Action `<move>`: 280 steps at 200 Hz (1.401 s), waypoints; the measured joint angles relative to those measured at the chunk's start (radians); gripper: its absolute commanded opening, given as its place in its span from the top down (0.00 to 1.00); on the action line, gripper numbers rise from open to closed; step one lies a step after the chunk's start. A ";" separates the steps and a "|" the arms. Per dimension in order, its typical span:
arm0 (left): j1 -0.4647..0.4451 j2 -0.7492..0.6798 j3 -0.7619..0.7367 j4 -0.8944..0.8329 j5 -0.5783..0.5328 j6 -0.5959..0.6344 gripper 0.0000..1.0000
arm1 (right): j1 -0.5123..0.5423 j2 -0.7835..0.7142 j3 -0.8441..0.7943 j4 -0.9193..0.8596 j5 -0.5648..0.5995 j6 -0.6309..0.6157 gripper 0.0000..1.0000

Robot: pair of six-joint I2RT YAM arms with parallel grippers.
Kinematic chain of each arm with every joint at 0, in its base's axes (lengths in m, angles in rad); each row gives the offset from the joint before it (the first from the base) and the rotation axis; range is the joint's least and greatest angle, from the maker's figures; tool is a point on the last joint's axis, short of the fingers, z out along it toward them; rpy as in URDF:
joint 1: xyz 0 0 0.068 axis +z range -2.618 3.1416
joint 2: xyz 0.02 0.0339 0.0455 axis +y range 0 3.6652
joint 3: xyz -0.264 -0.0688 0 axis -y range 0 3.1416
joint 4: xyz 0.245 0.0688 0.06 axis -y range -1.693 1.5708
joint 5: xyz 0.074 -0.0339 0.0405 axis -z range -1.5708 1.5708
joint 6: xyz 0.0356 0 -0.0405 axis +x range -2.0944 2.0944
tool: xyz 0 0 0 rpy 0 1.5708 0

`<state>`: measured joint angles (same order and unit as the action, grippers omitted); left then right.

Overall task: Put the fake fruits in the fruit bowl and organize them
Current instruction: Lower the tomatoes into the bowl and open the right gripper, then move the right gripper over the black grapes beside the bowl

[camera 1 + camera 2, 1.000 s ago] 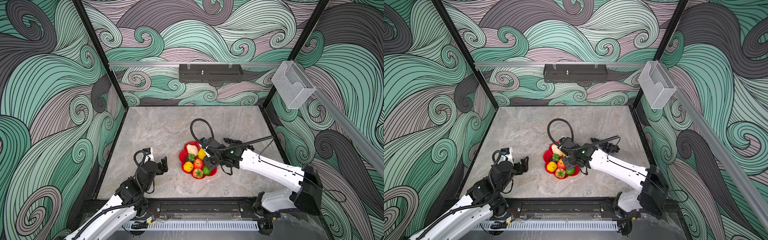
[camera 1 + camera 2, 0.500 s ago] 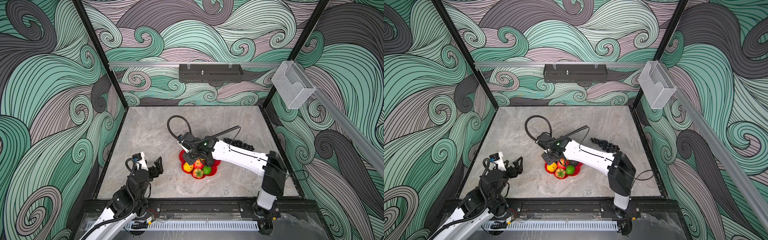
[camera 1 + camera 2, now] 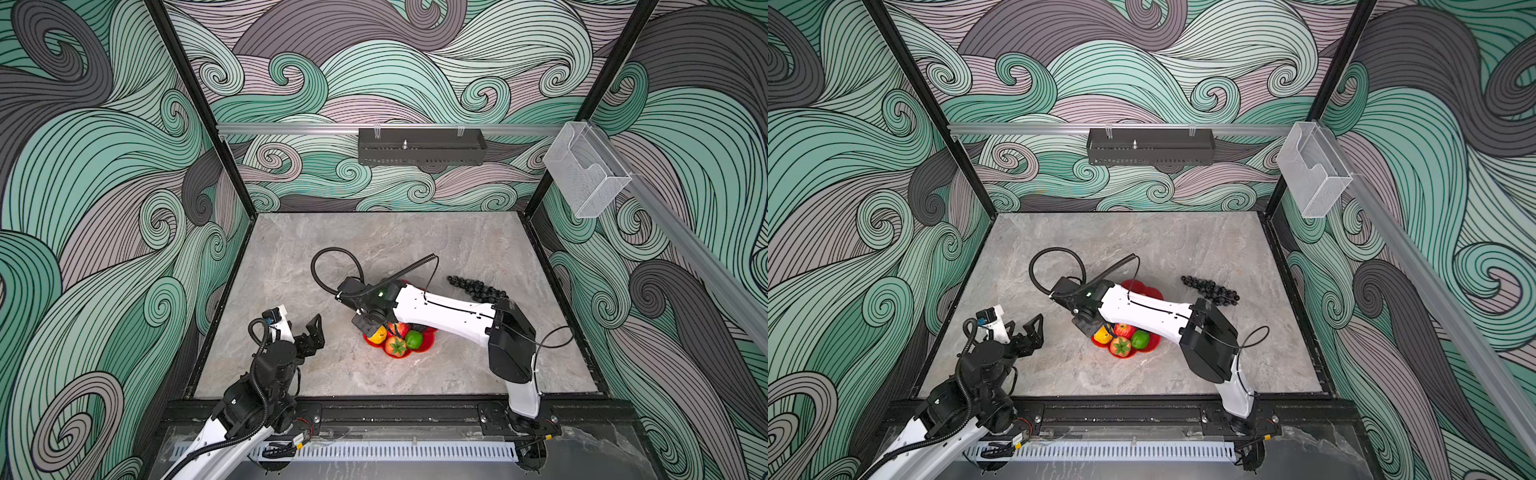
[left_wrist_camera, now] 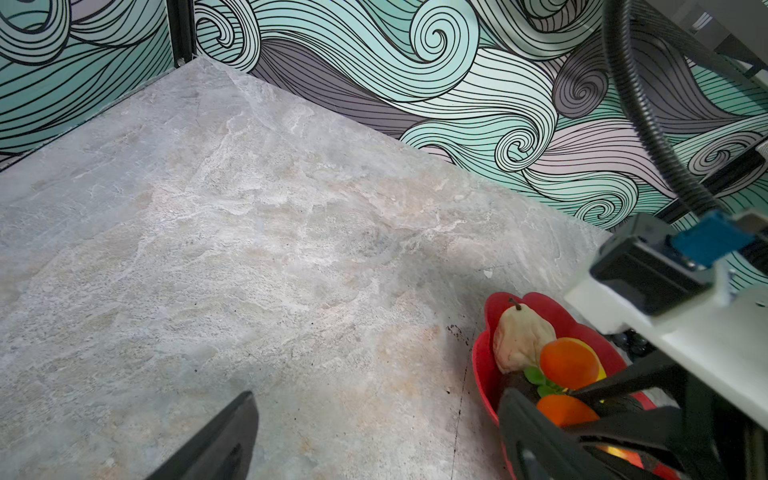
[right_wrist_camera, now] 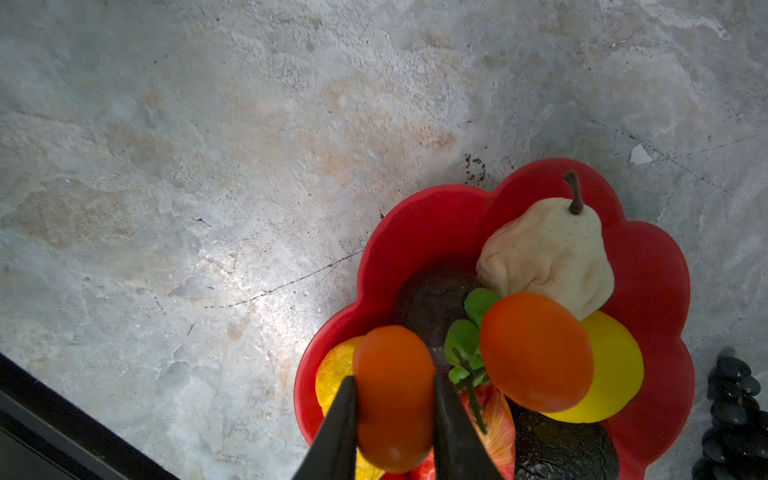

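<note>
The red scalloped fruit bowl sits near the front middle of the table. My right gripper hangs over the bowl's left side, shut on an orange tangerine. Inside lie a cream pear, a second tangerine, a lemon, an avocado, a streaked apple, a lime and a strawberry. A dark grape bunch lies on the table, behind and to the right of the bowl. My left gripper is open and empty, left of the bowl.
The right arm's white forearm crosses above the bowl and hides its back half in both top views. Patterned walls enclose the table. A black front rail runs along the near edge. A cable loop rises behind the right wrist.
The right gripper has swung left across the bowl with the tangerine, uncovering more of the grape bunch. The left arm has moved slightly left; its gripper stays open.
</note>
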<state>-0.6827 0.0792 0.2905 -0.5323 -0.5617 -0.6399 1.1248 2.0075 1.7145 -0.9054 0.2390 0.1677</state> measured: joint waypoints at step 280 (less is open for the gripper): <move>0.000 0.095 0.009 0.009 0.011 0.028 0.07 | -0.407 -0.631 -0.490 0.145 0.043 0.086 0.48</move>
<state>-0.6827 0.1745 0.2996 -0.5236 -0.5510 -0.6121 0.7174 1.3766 1.2247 -0.7601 0.2821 0.2539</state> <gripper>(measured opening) 0.926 0.521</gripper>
